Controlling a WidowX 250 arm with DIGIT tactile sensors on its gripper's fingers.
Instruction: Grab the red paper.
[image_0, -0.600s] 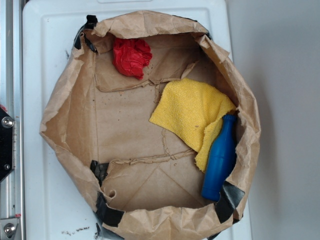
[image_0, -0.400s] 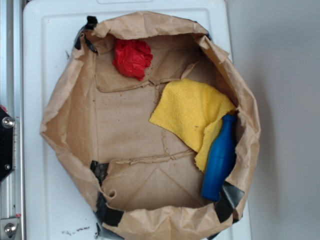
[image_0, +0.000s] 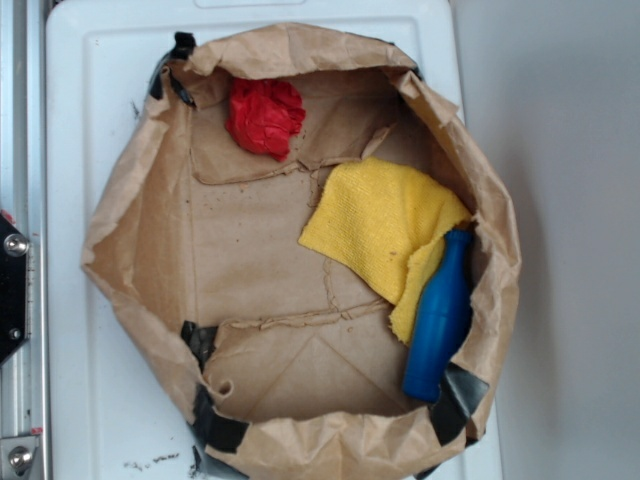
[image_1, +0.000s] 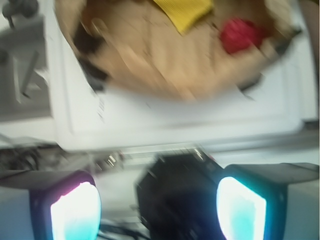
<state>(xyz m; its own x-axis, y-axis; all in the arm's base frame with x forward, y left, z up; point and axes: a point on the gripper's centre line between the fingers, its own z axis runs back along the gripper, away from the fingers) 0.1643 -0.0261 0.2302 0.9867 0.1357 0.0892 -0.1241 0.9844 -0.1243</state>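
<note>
The red paper (image_0: 264, 115) is a crumpled wad lying inside the brown paper bag (image_0: 130, 230), at its upper left corner. The blurred wrist view shows the red paper (image_1: 241, 34) at the upper right, well away from the gripper. My gripper (image_1: 158, 207) is open, its two glowing pads (image_1: 76, 212) wide apart at the bottom of the wrist view with nothing between them. It hangs outside the bag, over the robot's base. The gripper does not show in the exterior view.
A yellow cloth (image_0: 380, 225) lies at the bag's right side, its edge under a blue bottle (image_0: 440, 315). The bag rests on a white tray (image_0: 85, 120). A metal rail (image_0: 20, 240) runs down the left edge.
The scene in the exterior view holds still; the red paper has only shifted very slightly.
</note>
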